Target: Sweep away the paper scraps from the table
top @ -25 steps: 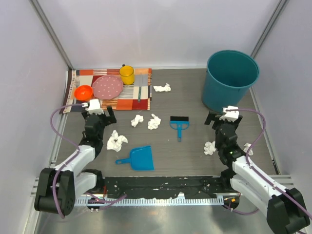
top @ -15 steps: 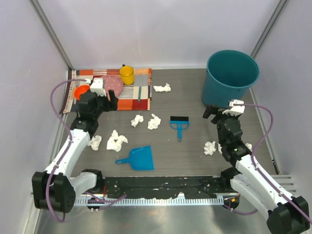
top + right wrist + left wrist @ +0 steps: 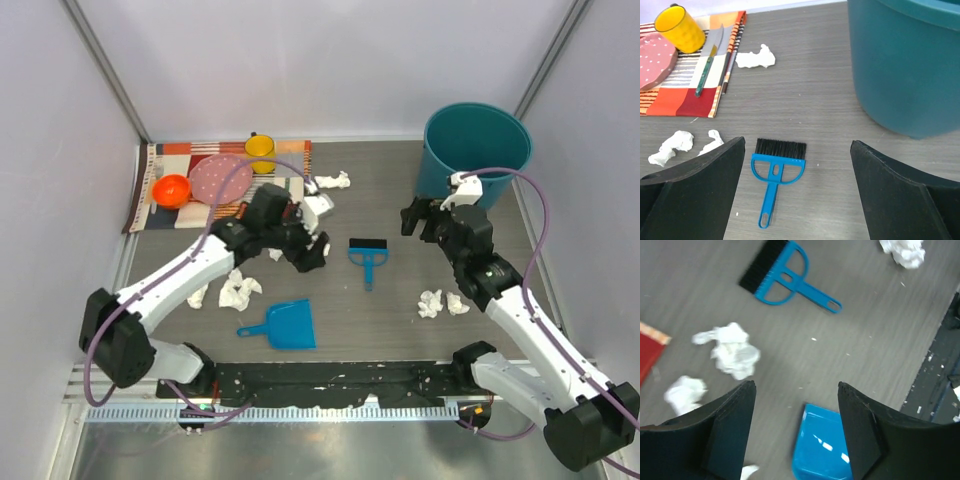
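Note:
Several white paper scraps lie on the dark table [image 3: 400,335]: one by the placemat [image 3: 333,181], two at the left [image 3: 238,290], two at the right [image 3: 430,303]. A blue brush [image 3: 367,258] lies at the centre and a blue dustpan [image 3: 285,325] lies nearer the front. My left gripper [image 3: 310,255] is open and empty, hovering above the table between scraps [image 3: 732,350] and the dustpan [image 3: 822,445]. My right gripper [image 3: 415,222] is open and empty, raised to the right of the brush [image 3: 776,167], with a scrap [image 3: 755,59] further off.
A teal bucket [image 3: 475,160] stands at the back right, close behind my right arm. A striped placemat [image 3: 290,195] at the back left carries a yellow cup [image 3: 260,152], a pink plate [image 3: 220,180], an orange bowl [image 3: 172,189] and a knife [image 3: 707,62].
My left arm has swung from the left edge, past the placemat, to the middle of the table. My right arm has stretched out and risen toward the brush side. Both grippers stay open.

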